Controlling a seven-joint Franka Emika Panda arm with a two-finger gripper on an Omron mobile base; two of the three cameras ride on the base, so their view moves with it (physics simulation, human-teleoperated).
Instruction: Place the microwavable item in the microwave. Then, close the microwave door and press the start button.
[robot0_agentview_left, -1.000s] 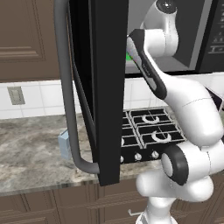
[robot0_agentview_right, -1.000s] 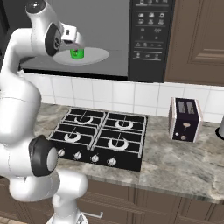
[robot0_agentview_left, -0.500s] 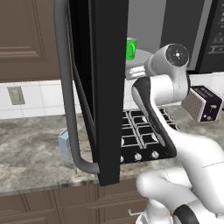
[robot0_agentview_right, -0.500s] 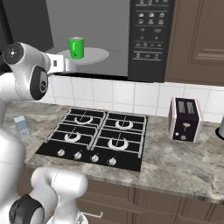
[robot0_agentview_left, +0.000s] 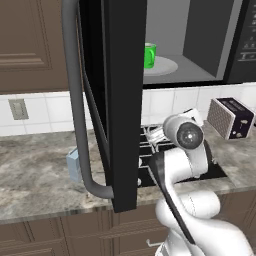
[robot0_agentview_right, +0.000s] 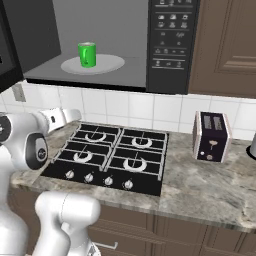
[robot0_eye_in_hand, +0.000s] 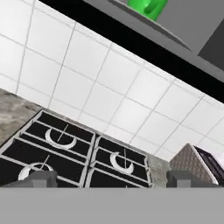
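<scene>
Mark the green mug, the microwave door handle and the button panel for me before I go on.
green mug (robot0_agentview_right: 87, 54), right base view, middle of its side wall.
microwave door handle (robot0_agentview_left: 74, 105), left base view, midway along the grey bar.
button panel (robot0_agentview_right: 171, 35), right base view, among the buttons.

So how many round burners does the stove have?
4: back-left, back-right, front-left, front-right, all on the stove below the microwave.
</scene>
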